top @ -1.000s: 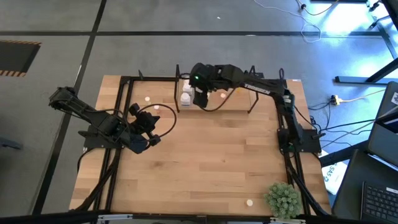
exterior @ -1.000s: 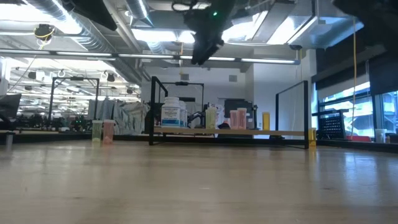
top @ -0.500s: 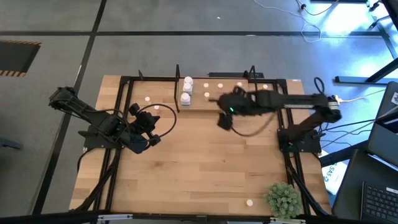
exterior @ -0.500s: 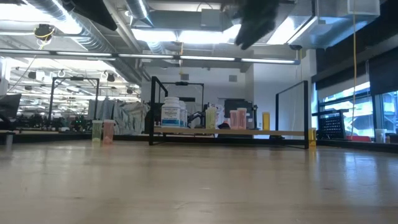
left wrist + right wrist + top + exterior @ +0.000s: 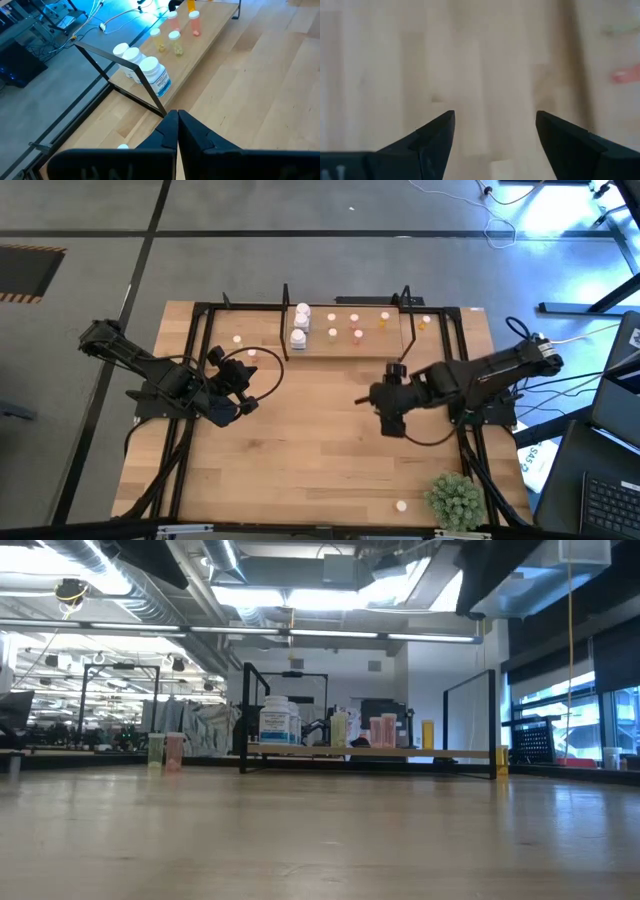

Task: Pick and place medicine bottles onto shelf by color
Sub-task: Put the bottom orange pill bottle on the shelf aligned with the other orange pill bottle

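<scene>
Right gripper is spread wide and empty; the shelf runs sideways beyond it, bottles standing upright.

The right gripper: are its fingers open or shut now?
Open. In the right wrist view the two dark fingers of the right gripper stand wide apart, with only bare wooden table between them.

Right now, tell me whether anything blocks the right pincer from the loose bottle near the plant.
Nothing visible does. The right pincer hangs open over bare wood at mid-table, and only bare tabletop lies between it and the loose bottle, which stands just beside the plant.
</scene>
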{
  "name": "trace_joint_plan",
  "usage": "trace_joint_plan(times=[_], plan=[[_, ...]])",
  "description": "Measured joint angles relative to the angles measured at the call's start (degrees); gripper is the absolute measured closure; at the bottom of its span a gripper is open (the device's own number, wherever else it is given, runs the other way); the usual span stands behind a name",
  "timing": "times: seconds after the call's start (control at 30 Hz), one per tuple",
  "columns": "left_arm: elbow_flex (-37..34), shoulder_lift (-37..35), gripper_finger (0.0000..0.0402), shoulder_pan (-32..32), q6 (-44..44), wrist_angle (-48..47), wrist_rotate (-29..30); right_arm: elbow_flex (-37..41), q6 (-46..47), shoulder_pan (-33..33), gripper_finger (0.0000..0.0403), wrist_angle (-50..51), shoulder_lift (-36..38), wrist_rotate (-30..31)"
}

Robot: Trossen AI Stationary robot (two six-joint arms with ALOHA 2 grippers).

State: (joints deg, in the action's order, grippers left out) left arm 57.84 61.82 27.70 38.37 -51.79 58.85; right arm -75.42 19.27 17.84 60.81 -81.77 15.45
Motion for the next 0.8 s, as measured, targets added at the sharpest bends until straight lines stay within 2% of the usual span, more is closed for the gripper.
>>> trace_joint_plan(times=[0.13, 0.37, 0.57, 0.8], plan=[[0.0, 0.0, 0.0401, 0.0, 0.0, 0.0, 0.0, 0.0, 1.9, 3.5, 0.0124, -1.6, -0.1, -2.7], [0.0, 0.0, 0.0401, 0.0, 0.0, 0.0, 0.0, 0.1, 13.5, 11.1, 0.0124, -0.8, -0.1, -6.1], [0.0, 0.0, 0.0401, 0.0, 0.0, 0.0, 0.0, 3.5, 27.5, 18.8, 0.0124, -3.8, -0.2, -7.4], [0.0, 0.0, 0.0401, 0.0, 0.0, 0.0, 0.0, 9.9, 35.0, 24.3, 0.0124, -10.7, -0.4, -7.8]])
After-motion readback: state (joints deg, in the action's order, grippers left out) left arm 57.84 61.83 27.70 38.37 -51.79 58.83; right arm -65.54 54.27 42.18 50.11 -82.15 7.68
